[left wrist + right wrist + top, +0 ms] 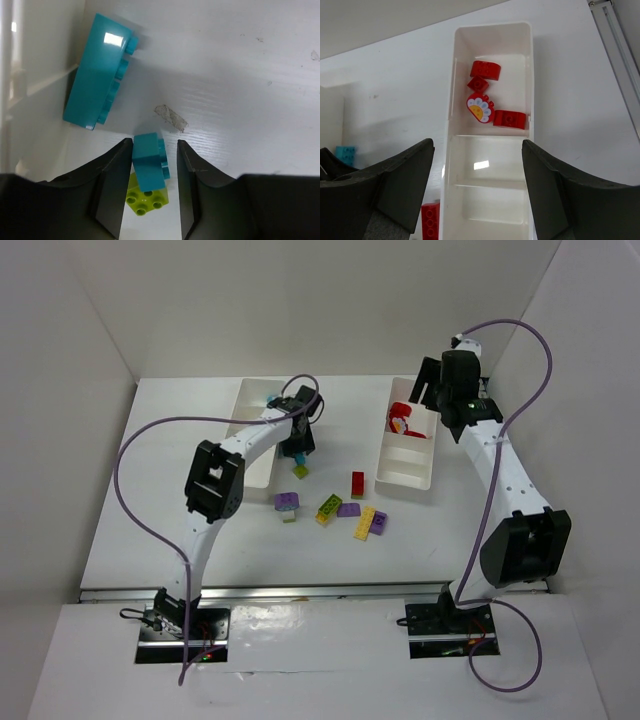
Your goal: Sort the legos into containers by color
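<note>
My left gripper [297, 452] points down just right of the left white tray [243, 400]. In the left wrist view the gripper [155, 146] is open around a small teal brick [148, 162]. The brick touches the left finger, with a gap to the right finger. A lime green brick [147, 200] lies under it, also seen from the top [300, 471]. A larger teal brick [97, 70] lies by the tray wall. My right gripper [435, 400] is open and empty over the right tray [457, 170], whose far compartment holds several red pieces [485, 70].
Loose bricks lie between the trays: purple [287, 501], green-yellow [328, 508], purple [349, 510], red [357, 484], yellow [365, 523]. The right tray's two near compartments [490, 160] hold nothing. White walls enclose the table on three sides.
</note>
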Controlling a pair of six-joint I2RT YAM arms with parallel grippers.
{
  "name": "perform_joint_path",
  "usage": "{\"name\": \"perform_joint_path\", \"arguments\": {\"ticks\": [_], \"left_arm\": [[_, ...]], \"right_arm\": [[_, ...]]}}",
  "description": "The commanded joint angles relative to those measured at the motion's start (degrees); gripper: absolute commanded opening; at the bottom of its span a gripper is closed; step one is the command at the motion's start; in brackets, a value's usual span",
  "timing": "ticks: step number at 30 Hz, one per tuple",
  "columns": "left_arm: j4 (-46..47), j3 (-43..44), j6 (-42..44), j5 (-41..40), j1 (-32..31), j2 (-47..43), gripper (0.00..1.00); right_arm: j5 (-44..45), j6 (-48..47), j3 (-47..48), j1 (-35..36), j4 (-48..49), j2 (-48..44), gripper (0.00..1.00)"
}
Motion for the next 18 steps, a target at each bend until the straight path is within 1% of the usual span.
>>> {"name": "perform_joint_path", "arguments": {"ticks": [1,5,7,8,9,11,12,13,15,16,18], "left_arm": [[1.4,2.1,-0.9,0.6,0.0,1.1,0.51],[1.4,2.6,0.2,1.1,0.0,1.6,0.48],[1.4,2.6,0.9,1.7,0.0,1.6,0.40],[1.4,3.2,2.4,1.7,0.0,1.0,0.25],[1.4,4.1,3.1,1.7,0.0,0.2,0.19],[1.4,5.9,4.4,1.7,0.0,-1.7,0.14],[1.4,6.8,5.9,1.7,0.0,-2.5,0.09],[1.4,8.9,6.5,1.7,0.0,-3.3,0.09],[1.4,11.1,9.0,2.9,1.2,-4.8,0.06],[1.4,13.3,9.5,2.9,2.6,-4.8,0.03],[2.1,15.2,10.6,5.6,4.9,-4.8,0.01]], "right_arm": [[0.0,-0.6,0.2,-0.4,0.1,-1.1,0.78],[0.0,-0.6,0.2,-0.4,0.1,-0.6,0.78],[0.0,-0.6,0.2,-0.4,0.1,-0.6,0.78],[0.0,-0.6,0.2,-0.4,0.1,-0.6,0.78],[0.0,-0.6,0.2,-0.4,0.1,-0.6,0.78],[0.0,-0.6,0.7,-0.4,0.1,0.0,0.78],[0.0,-0.6,0.7,-0.4,0.1,0.0,0.78],[0.0,-0.6,0.7,-0.4,0.1,0.0,0.78],[-1.4,-0.1,1.4,-0.9,-0.5,0.6,0.78],[-2.2,-0.1,1.4,-0.9,-0.5,0.6,0.78],[-3.9,0.5,1.9,-0.9,-1.1,1.2,0.78]]}}
